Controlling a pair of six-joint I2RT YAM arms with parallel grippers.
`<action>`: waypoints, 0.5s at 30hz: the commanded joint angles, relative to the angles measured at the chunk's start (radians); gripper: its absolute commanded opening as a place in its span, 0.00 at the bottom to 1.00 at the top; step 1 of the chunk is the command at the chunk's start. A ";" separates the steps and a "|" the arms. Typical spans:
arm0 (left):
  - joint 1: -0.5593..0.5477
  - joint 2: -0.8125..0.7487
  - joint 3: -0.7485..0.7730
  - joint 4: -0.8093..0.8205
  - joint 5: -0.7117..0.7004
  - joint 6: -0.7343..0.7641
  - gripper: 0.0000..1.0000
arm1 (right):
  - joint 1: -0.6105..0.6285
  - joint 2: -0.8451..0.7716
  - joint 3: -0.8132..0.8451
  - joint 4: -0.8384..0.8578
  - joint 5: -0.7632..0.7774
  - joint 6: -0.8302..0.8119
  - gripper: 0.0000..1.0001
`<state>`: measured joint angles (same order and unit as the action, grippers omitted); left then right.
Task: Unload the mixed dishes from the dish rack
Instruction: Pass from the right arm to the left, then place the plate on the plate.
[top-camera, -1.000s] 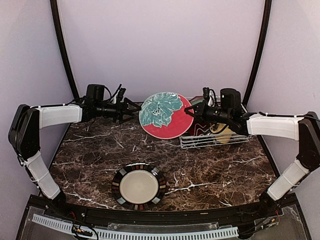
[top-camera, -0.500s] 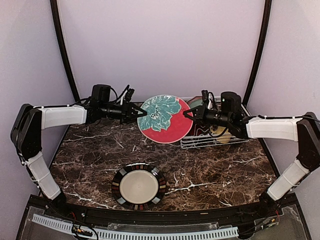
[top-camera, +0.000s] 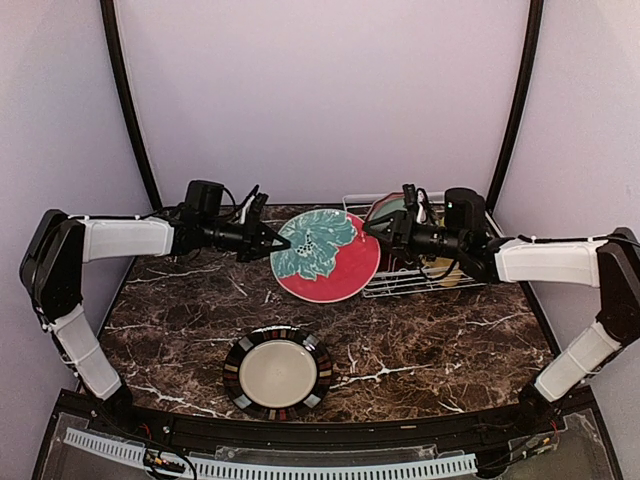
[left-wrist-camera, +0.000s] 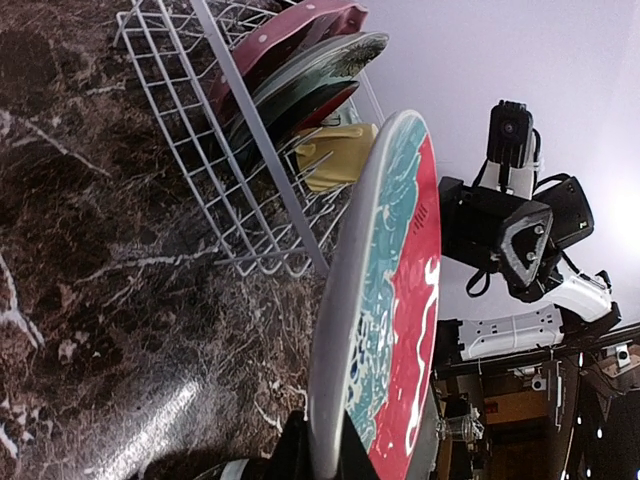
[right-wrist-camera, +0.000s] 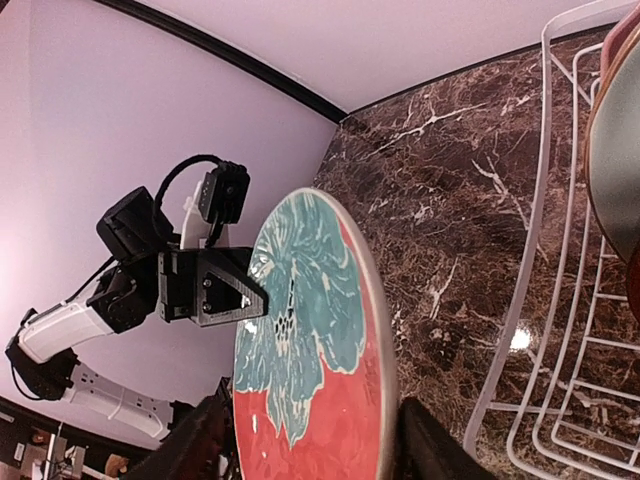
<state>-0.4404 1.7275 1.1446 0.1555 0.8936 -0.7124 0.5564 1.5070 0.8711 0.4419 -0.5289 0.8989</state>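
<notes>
Both extended inward: left fingers (left-wrist-camera: 291, 452) clamp red plate (top-camera: 325, 256) rim; right fingers (right-wrist-camera: 206, 440) wide, straddling opposite edge.

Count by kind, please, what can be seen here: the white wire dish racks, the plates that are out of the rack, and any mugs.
White wire dish rack: 1
Plates out of it: 2 (red round plate with teal flower; cream round plate with black rim)
Pale yellow mug: 1
Total: 4
</notes>
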 joint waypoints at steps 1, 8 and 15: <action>0.006 -0.158 -0.100 -0.070 -0.007 0.033 0.01 | 0.005 -0.074 0.041 -0.065 -0.036 -0.096 0.72; 0.006 -0.374 -0.348 -0.162 -0.048 0.065 0.01 | 0.005 -0.163 0.104 -0.393 0.028 -0.374 0.99; 0.006 -0.592 -0.581 -0.213 -0.102 0.058 0.01 | 0.007 -0.245 0.181 -0.641 0.293 -0.507 0.99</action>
<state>-0.4351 1.2400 0.6308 -0.1200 0.7395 -0.6334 0.5564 1.3140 1.0233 -0.0490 -0.3744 0.5144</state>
